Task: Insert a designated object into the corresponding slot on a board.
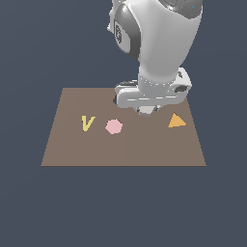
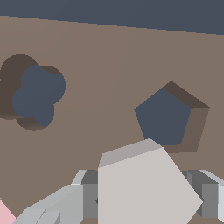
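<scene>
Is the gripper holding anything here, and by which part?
Yes: the gripper holds the pale grey pentagonal block by one side face and the corner opposite it, near the pentagon slot.

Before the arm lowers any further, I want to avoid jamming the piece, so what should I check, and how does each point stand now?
1. Block held: the pale grey pentagonal block sits between the fingers of the gripper. Ok.
2. Right hole chosen: the pentagon slot is the nearer hole; the lobed hole lies well aside. Ok.
3. Block centred over slot: in the wrist view it is offset, overlapping only the slot's edge. Not ok.
4. Rotation matched to the slot's corners: cannot tell.
5. Slot unobstructed: nothing lies in it. Ok.
6. Loose pieces clear: the pink hexagon, yellow V and orange triangle lie apart on the board. Ok.
</scene>
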Motion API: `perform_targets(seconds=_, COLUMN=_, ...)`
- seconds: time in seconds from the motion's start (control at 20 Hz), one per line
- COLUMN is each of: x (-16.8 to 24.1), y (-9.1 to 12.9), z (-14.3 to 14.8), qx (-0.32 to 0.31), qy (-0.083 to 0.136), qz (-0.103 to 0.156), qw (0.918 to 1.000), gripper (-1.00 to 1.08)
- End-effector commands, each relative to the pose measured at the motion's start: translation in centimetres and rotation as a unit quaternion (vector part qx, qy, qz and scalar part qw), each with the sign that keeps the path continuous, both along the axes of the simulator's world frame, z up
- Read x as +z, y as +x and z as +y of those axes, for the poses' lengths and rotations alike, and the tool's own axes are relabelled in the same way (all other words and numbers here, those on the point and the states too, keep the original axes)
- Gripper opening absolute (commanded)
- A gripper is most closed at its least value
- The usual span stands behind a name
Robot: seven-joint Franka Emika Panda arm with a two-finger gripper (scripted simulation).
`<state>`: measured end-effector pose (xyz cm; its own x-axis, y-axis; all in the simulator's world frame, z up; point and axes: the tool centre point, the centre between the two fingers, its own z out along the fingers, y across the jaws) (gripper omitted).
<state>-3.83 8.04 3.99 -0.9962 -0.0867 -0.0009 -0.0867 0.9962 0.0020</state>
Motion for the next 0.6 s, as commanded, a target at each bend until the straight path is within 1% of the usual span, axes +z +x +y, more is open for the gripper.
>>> perform_targets(seconds=0.0, x=0.0, y=-1.0, z=0.9, qx=0.046, qy=0.000, qz=0.000, qw=0.9989, gripper=-1.00)
perform_targets(seconds=0.3, x=0.1, y=-3.0, z=2.1, qx=0.123, qy=0.000, qz=0.000, qw=0.9924, gripper=-1.00)
perform_targets(seconds=0.55, x=0.1, y=-4.0, z=2.6, qx=0.159, qy=0.000, qz=0.000, qw=0.9873, gripper=-1.00)
